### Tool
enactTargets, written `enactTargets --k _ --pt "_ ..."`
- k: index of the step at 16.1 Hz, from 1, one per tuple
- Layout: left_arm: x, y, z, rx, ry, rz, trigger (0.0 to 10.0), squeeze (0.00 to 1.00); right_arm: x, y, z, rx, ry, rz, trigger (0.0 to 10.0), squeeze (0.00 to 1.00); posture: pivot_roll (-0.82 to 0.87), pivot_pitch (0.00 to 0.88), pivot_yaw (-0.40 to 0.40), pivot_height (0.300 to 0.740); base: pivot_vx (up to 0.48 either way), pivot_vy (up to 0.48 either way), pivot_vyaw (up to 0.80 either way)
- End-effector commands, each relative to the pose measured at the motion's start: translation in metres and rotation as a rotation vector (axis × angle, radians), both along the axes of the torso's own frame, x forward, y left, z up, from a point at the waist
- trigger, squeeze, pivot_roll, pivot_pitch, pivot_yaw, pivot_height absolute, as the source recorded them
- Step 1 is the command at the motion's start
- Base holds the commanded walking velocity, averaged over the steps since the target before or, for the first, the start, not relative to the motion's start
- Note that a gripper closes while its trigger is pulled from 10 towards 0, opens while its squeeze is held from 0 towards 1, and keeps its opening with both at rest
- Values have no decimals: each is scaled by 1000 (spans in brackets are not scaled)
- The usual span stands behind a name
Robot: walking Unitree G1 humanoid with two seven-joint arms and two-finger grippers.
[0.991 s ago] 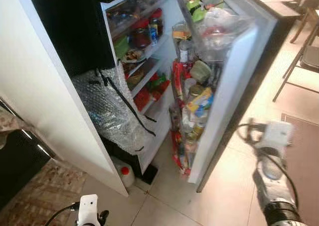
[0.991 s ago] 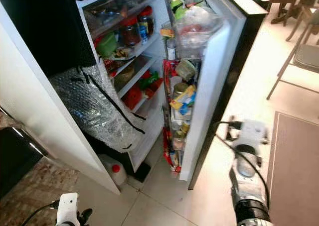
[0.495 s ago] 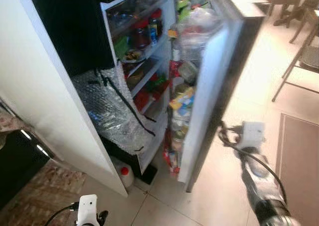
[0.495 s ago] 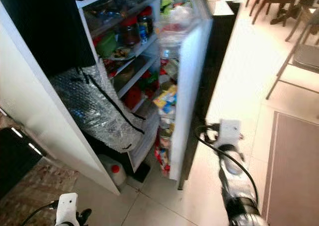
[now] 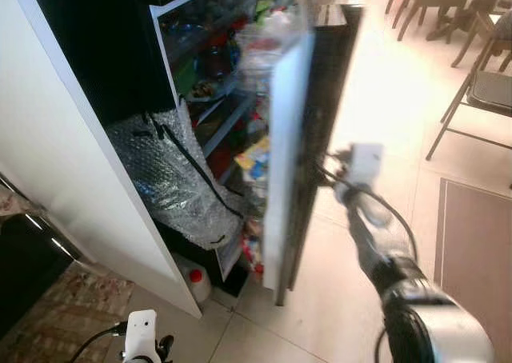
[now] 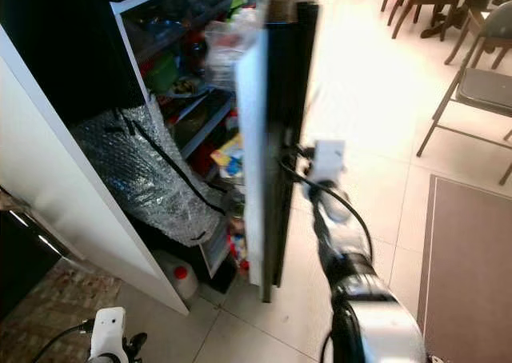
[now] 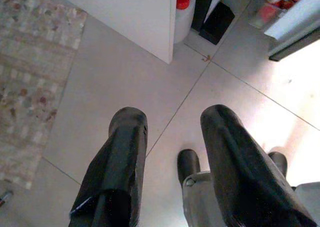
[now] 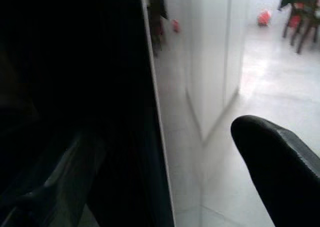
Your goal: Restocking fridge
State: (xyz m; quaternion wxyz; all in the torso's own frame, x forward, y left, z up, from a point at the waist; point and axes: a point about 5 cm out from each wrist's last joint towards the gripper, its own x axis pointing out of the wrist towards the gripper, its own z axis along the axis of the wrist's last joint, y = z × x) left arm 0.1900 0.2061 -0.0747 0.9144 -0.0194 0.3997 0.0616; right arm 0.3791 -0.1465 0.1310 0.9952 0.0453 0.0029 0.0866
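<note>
The fridge door point(image 5: 284, 139) stands almost edge-on to me, its black outer face point(image 5: 324, 91) turned to the right. Its inner racks hold blurred packets and bottles point(image 5: 252, 151). Jars and food sit on the fridge shelves point(image 5: 210, 63) behind it. My right gripper point(image 6: 292, 159) is against the door's black outer face at mid height, with the arm stretched out behind it. In the right wrist view the dark door point(image 8: 90, 97) is very close. My left gripper point(image 7: 175, 119) hangs open over the floor tiles with nothing in it.
A bubble-wrap bag with black straps point(image 5: 172, 179) bulges from the fridge's lower part. A white jug with a red cap point(image 5: 194, 281) stands on the floor below it. Chairs point(image 5: 472, 83) and a brown mat point(image 5: 480, 243) lie to the right, a patterned rug point(image 5: 48, 315) lower left.
The fridge door has swung a long way toward shut, from wide open to almost edge-on. My right arm has moved left and forward with it. The left arm has not moved.
</note>
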Motion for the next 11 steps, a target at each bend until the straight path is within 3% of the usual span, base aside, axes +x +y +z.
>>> enactTargets --k 1,5,8,11 --pt "-6 0 -4 12 29 -3 10000 0 1 16 5 -1 -32 72 10000 0 -61 0 48 740 0 0 0" --pt "-14 -1 -7 9 48 -2 10000 0 -18 21 -19 -10 -8 159 10000 0 -70 7 46 740 0 0 0" --pt "-16 -2 -9 7 58 -6 10000 0 -34 5 -40 -18 37 160 10000 0 -77 8 45 740 0 0 0" --pt "-14 -3 -8 0 50 -3 10000 0 -36 0 -43 -26 52 150 10000 0 -76 3 43 740 0 0 0"
